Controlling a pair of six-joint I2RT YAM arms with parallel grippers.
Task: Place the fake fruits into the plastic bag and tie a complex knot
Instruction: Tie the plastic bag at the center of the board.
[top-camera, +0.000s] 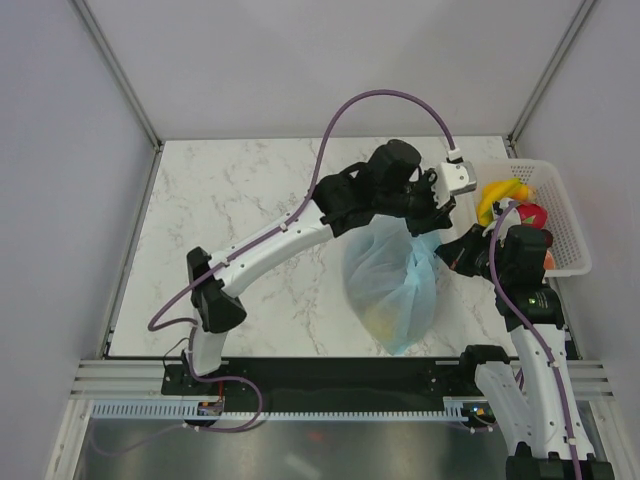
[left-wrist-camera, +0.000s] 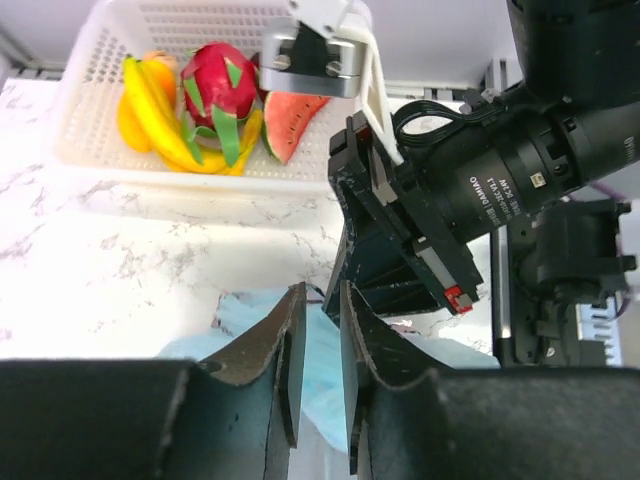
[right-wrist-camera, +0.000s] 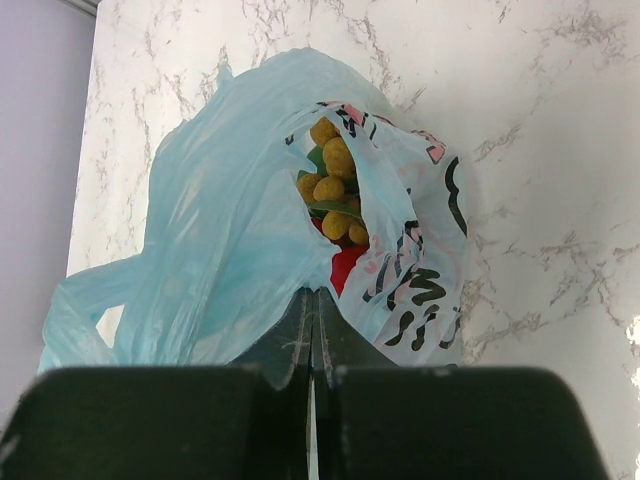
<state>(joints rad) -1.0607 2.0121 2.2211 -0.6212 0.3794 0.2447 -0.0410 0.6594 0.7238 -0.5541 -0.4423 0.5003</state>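
**Both claws at the bag's neck, several fruits left in the basket**

At 2 o'clock on the marble table (top-camera: 240, 220), a white mesh plastic basket (top-camera: 565, 215) holds one bunch of yellow bananas (left-wrist-camera: 150, 110), one pink-red dragon fruit (left-wrist-camera: 215, 85), one orange-red slice (left-wrist-camera: 290, 120), an orange fruit and a dark round one. The thin light-blue plastic bag (top-camera: 392, 285) sits at 4 o'clock with one tan round cluster (right-wrist-camera: 335, 180) inside. The left arm (top-camera: 270, 245) stretches across. The left gripper (left-wrist-camera: 318, 370) is narrow, with blue film in the gap; whether it grips is unclear. The right gripper (right-wrist-camera: 310, 325) is pinched on the bag.

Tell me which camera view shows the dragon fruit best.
Left wrist view: the dragon fruit lies in plain sight in the white basket beside the bananas, pink skin and green scales clear. The top view shows only a small red patch close against the right arm. The right wrist view misses it.
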